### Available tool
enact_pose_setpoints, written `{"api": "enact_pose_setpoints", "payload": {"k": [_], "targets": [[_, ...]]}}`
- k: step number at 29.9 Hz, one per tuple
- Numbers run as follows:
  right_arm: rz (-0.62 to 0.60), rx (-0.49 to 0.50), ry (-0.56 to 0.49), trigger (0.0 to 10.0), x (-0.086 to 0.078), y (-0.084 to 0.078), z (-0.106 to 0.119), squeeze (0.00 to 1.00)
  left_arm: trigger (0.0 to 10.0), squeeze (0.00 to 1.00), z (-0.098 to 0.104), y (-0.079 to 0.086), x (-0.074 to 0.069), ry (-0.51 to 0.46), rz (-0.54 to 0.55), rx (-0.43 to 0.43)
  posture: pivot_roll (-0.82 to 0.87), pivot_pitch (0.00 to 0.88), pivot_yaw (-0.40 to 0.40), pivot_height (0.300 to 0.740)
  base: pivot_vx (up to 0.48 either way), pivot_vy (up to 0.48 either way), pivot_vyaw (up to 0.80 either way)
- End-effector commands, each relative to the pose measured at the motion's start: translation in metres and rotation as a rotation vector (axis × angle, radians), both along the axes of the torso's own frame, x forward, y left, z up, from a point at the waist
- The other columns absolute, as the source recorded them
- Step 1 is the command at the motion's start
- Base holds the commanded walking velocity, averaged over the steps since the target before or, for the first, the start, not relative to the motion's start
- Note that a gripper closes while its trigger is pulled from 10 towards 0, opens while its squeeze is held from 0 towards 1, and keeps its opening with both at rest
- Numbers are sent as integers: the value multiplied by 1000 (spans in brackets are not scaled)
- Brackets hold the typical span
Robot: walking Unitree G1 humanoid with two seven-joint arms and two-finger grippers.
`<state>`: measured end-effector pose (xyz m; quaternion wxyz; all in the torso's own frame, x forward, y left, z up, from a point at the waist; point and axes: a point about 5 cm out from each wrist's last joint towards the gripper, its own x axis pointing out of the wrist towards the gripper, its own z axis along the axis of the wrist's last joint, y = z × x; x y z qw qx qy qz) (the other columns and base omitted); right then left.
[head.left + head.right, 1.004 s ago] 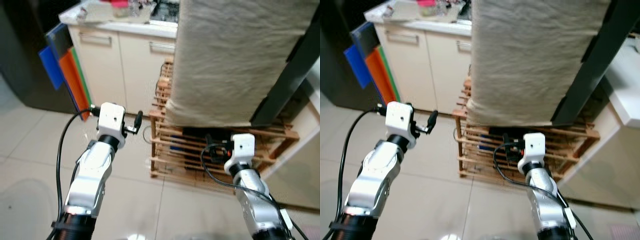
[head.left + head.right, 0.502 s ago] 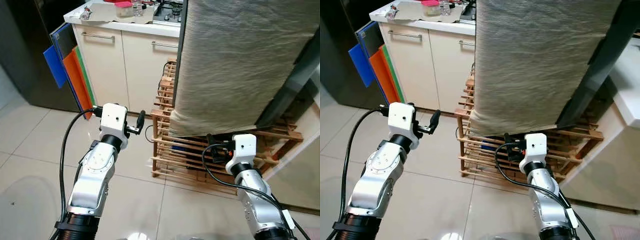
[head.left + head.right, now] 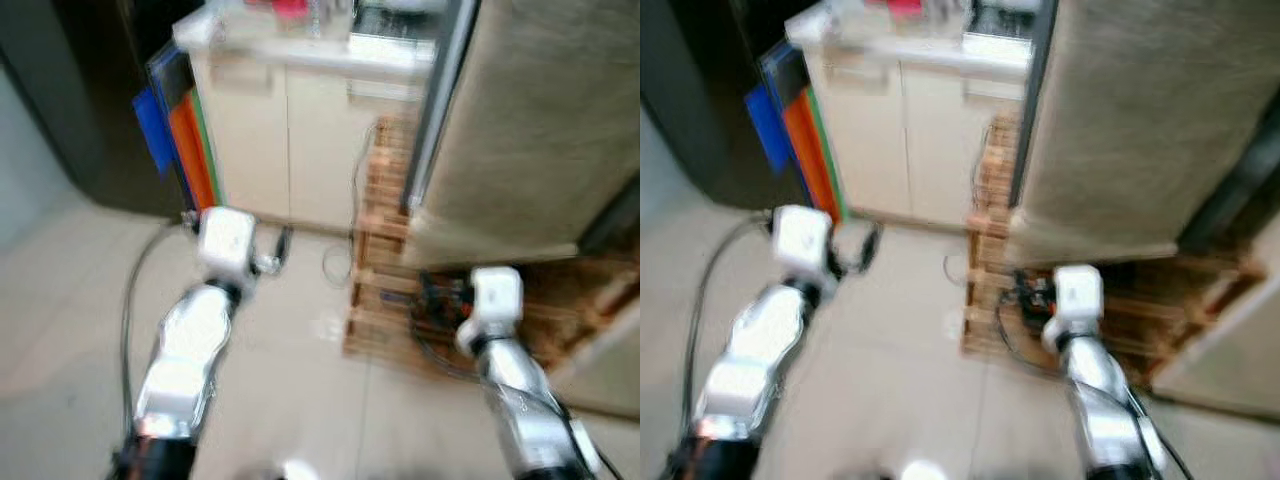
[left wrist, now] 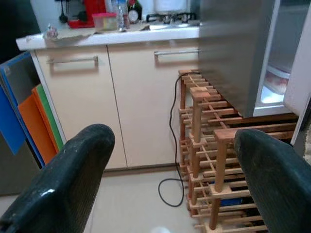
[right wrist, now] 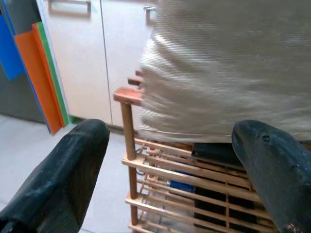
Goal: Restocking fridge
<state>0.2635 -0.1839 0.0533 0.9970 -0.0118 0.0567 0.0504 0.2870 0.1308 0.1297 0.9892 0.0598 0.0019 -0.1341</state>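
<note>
The fridge's big beige textured door (image 3: 540, 120) stands swung open on the right, above a wooden rack. Past its grey edge, the left wrist view catches a strip of the white fridge interior (image 4: 286, 77). My left gripper (image 4: 172, 150) is held out over the tiled floor, facing the cabinets, open and holding nothing. It also appears in the left eye view as the left gripper (image 3: 281, 247). My right gripper (image 5: 170, 155) is open too, pointing at the rack under the door, nothing between its fingers.
A slatted wooden rack (image 3: 385, 300) sits low under the door. Cream cabinets (image 3: 300, 140) with a cluttered counter stand behind. Blue, orange and green boards (image 3: 175, 150) lean at their left end. A black cable (image 4: 171, 187) loops on the floor. A dark appliance (image 3: 70, 100) stands far left.
The whole picture has shifted and blurred, so the camera has moved; the door now lies further right. Both arms stay held out with open fingers.
</note>
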Motion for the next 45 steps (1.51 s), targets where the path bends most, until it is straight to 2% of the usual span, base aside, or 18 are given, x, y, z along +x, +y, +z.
{"api": "enact_pose_setpoints", "payload": {"k": [1,6,14,19,22,32,45], "targets": [[29,4,-23,10000,2,5,5,0,10000,0,4,6,3,-13,10,9,14,0,-27,740,0,469,-606],[43,-14,-20,10000,-6,4,1,0,10000,0,0,10,6,0,34,33,11,0,-26,740,0,461,-568],[11,-35,3,10000,-22,-10,-6,0,10000,0,-9,14,7,25,43,57,-5,0,-20,740,0,450,-563],[2,-52,17,10000,-29,-17,-13,0,10000,0,-13,22,9,28,99,91,-11,0,-18,740,276,394,-559],[17,-86,-18,10000,-29,-17,-12,0,10000,0,-13,26,10,29,116,82,-13,0,-15,736,0,0,-138],[30,-74,2,10000,-30,-14,-26,0,10000,0,-5,34,13,-9,170,69,-5,0,-15,736,395,52,0],[15,-79,47,10000,-25,-20,-44,0,10000,0,-3,31,14,-17,146,72,-6,0,-8,736,474,0,0]]}}
